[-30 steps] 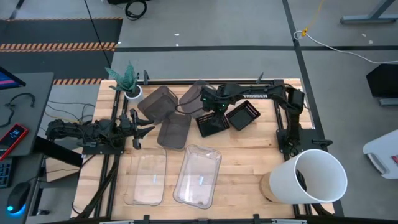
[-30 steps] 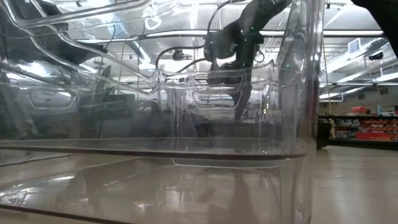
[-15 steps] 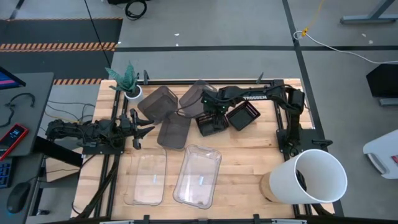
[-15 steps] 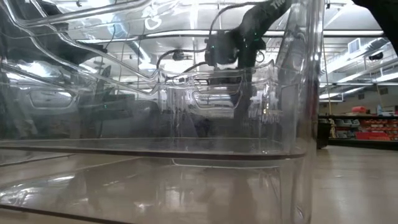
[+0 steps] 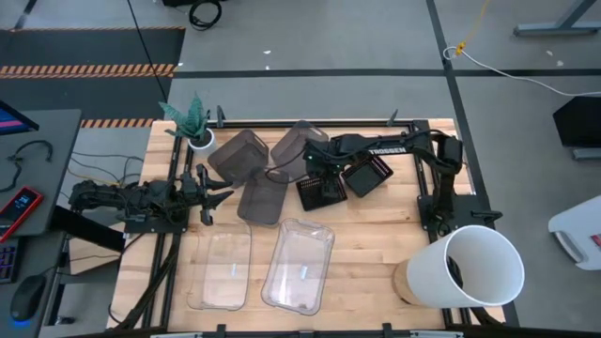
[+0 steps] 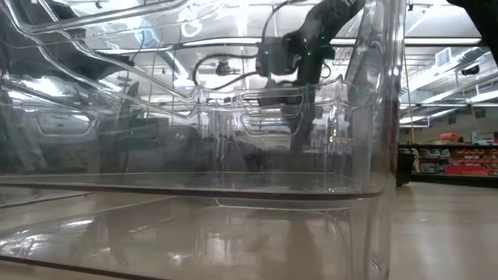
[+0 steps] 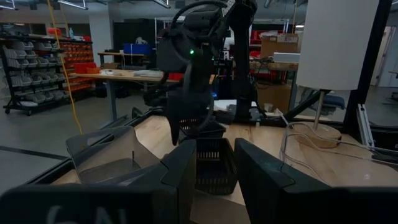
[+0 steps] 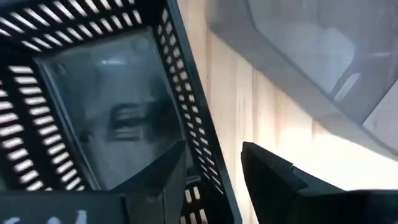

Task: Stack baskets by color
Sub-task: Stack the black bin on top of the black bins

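My left gripper (image 5: 208, 194) waits half-open at the table's left edge. My right gripper (image 5: 316, 175) straddles the black slatted basket (image 5: 321, 191) wall mid-table, fingers apart; I'd close squarely on the rim before lifting.

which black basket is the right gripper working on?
The black basket nearer the table's middle: right gripper straddles its wall, one finger inside. The other black basket sits right beside it, nearer the right arm's base.
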You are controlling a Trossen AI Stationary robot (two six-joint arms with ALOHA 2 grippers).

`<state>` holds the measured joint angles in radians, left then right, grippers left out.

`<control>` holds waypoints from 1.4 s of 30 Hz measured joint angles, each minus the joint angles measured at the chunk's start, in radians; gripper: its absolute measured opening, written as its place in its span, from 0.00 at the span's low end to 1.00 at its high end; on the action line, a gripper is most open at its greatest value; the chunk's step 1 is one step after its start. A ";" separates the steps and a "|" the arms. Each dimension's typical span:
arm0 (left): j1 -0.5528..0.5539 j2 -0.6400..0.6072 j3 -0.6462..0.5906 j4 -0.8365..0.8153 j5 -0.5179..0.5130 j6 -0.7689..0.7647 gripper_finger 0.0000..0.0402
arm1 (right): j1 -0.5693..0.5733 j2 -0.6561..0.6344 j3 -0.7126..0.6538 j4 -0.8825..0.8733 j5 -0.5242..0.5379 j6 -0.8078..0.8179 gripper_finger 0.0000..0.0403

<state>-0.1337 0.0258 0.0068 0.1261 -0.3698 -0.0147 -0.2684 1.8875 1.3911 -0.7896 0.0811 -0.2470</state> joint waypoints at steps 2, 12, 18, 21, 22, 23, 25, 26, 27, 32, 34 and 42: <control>0.000 0.000 0.000 0.000 0.000 0.000 0.29 | 0.008 -0.013 0.000 0.001 0.001 0.000 0.40; 0.000 0.000 0.000 0.000 0.000 0.000 0.29 | -0.016 -0.105 0.000 -0.019 -0.078 0.079 0.40; 0.000 0.000 0.000 0.000 0.000 0.000 0.29 | 0.061 -0.150 0.001 -0.110 -0.083 0.061 0.40; 0.000 0.000 0.000 0.000 0.000 0.000 0.29 | 0.111 -0.153 0.001 -0.151 -0.083 0.018 0.40; 0.000 0.000 0.000 0.000 0.000 0.000 0.29 | 0.128 -0.152 0.000 -0.159 -0.084 0.006 0.40; 0.000 0.000 0.000 0.000 0.000 0.000 0.29 | 0.146 -0.147 0.001 -0.160 -0.086 0.002 0.40; 0.000 0.000 0.000 0.000 0.000 0.000 0.29 | 0.175 -0.140 0.001 -0.174 -0.091 -0.015 0.40; 0.000 0.000 0.000 0.000 0.000 0.000 0.29 | 0.190 -0.135 0.000 -0.187 -0.091 -0.028 0.41; 0.000 0.000 0.000 0.000 0.000 0.000 0.29 | 0.203 -0.130 0.000 -0.191 -0.090 -0.043 0.42; 0.000 0.000 0.000 0.000 0.000 0.000 0.29 | 0.238 -0.119 -0.018 -0.216 -0.064 -0.051 0.48; 0.000 0.000 0.000 -0.001 0.000 0.000 0.29 | 0.242 -0.118 -0.036 -0.227 -0.074 -0.034 0.51; 0.000 0.000 0.000 0.000 0.000 0.000 0.29 | 0.264 -0.118 -0.096 -0.125 -0.008 -0.068 0.61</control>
<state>-0.1340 0.0258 0.0067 0.1260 -0.3698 -0.0147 -0.0040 1.7691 1.2949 -0.9142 0.0731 -0.3145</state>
